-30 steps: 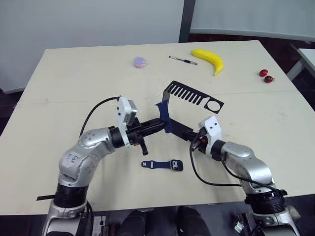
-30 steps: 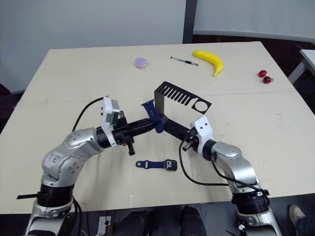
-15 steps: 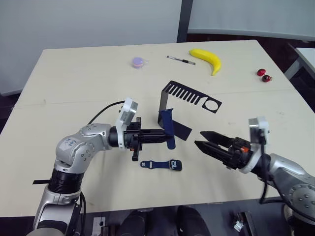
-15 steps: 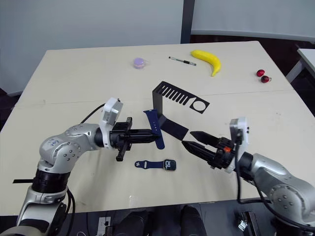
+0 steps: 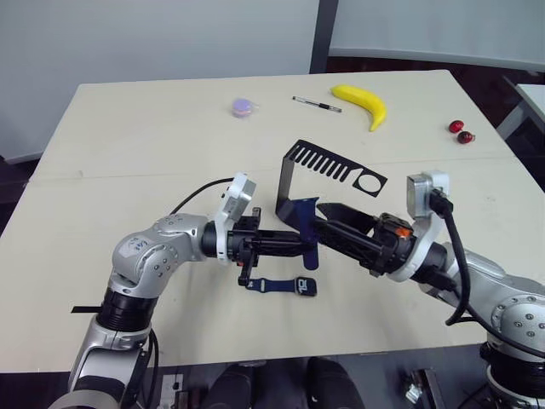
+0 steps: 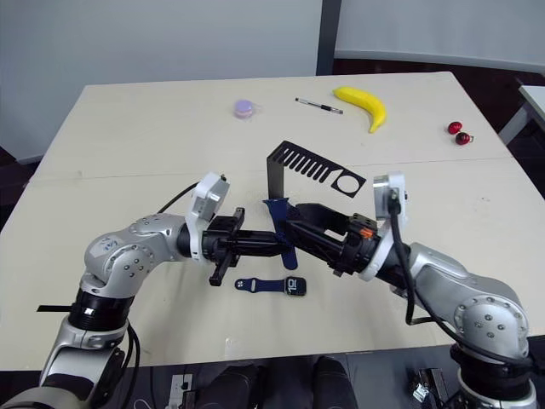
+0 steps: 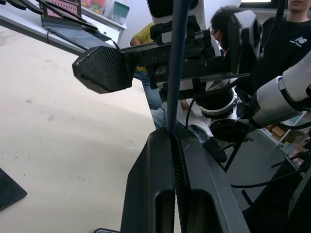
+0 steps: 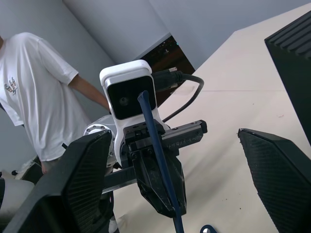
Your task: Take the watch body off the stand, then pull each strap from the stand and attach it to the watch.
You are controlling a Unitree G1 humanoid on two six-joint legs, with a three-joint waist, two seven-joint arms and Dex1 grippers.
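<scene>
Cream-coloured tabletop (image 5: pixel 128 136), seen from above, carries the whole scene. At the centre, the left gripper (image 5: pixel 300 245) pinches one dark navy flexible strap (image 5: pixel 308 232) between closed black fingers, holding it edge-up above the table; the left wrist view shows the strap rising out of the shut pads. The right gripper (image 5: pixel 325 220), fingers spread wide, faces the strap from the opposite side, one finger to each flank in the right wrist view. Just below lies the small rounded-square watch body (image 5: pixel 305 286) with black screen, the other navy strap (image 5: pixel 264 285) already joined to it. Behind stands the black bent sheet-metal stand (image 5: pixel 328 166) with comb-slotted top, now bare. Judged step: second strap is free of the stand and not yet attached. The next move calls for closing the right gripper on the strap held by the left.
</scene>
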